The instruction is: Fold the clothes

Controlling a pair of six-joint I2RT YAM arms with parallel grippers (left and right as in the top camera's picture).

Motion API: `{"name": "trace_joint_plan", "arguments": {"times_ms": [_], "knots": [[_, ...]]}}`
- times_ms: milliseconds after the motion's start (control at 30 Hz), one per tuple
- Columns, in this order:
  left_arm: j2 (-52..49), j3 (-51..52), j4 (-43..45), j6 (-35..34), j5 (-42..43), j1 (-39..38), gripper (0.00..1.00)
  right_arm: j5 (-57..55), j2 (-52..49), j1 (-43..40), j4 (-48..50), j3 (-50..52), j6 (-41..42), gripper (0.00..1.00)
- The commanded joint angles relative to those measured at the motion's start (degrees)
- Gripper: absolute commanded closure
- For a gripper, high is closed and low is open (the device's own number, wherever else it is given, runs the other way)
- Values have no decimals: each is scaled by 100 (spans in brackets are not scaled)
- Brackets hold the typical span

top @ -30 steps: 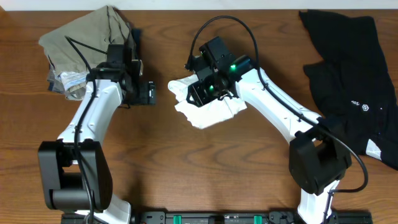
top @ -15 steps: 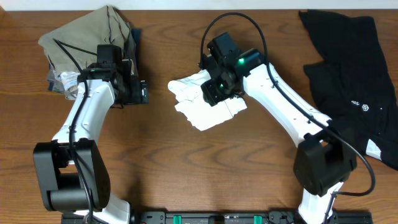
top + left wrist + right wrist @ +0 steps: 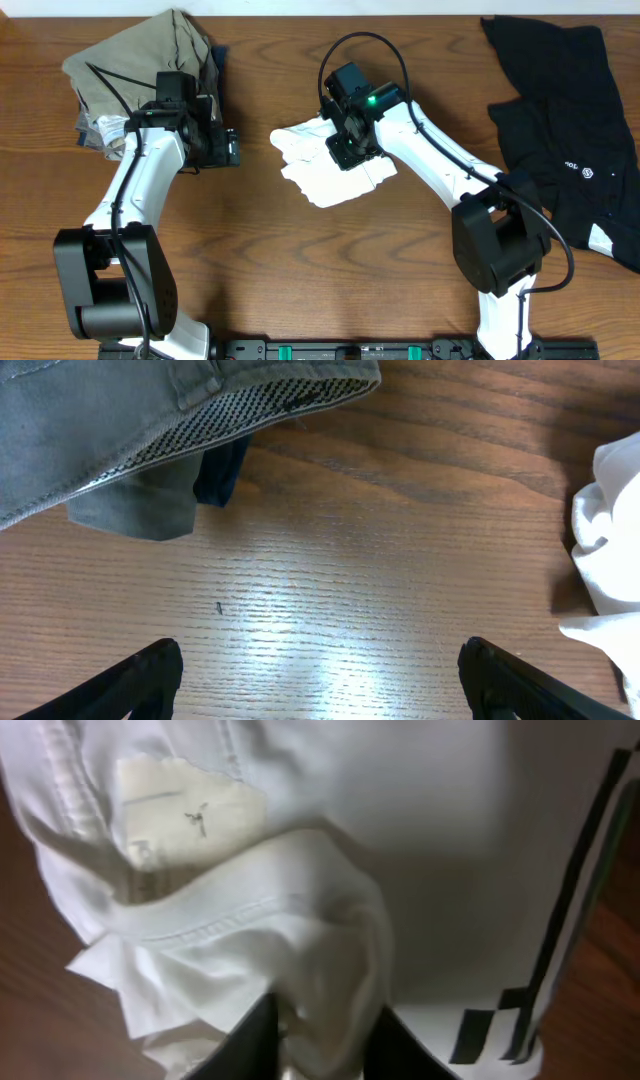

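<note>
One pinch going on: the right gripper is clamped on a bunched fold of the white T-shirt, which sits crumpled mid-table between the arms. The left gripper hangs spread wide and empty, just beside the shirt's edge. Imo lift slowly and spread it flat before any folding, with lefty taking an opposite edge. Count: two arms, one white shirt, one black garment out past the right arm, one olive heap by the left, pieces inside unclear.
</note>
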State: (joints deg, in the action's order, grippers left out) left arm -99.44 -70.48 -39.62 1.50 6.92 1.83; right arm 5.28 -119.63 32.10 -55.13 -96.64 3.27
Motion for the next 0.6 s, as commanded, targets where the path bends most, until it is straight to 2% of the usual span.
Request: {"name": "trace_joint_plan", "arguments": {"times_ms": [0, 167, 267, 400, 433, 533, 567], "knots": [[96, -107, 4, -9, 11, 9, 11, -101, 17, 98, -103, -94, 20, 85], [96, -107, 52, -9, 9, 11, 11, 647, 92, 313, -404, -103, 11, 96], [96, -107, 107, -9, 9, 11, 11, 1019, 96, 640, -577, -103, -42, 96], [96, -107, 155, -9, 9, 15, 11, 944, 96, 1128, -686, -103, -59, 94], [96, -107, 164, -7, 7, 15, 11, 898, 96, 1213, -713, -103, -57, 92], [96, -107, 175, -7, -13, 24, 11, 754, 96, 1381, -820, -101, -57, 57], [96, -107, 177, -7, -13, 33, 11, 758, 96, 1403, -837, -101, -55, 54]]}}
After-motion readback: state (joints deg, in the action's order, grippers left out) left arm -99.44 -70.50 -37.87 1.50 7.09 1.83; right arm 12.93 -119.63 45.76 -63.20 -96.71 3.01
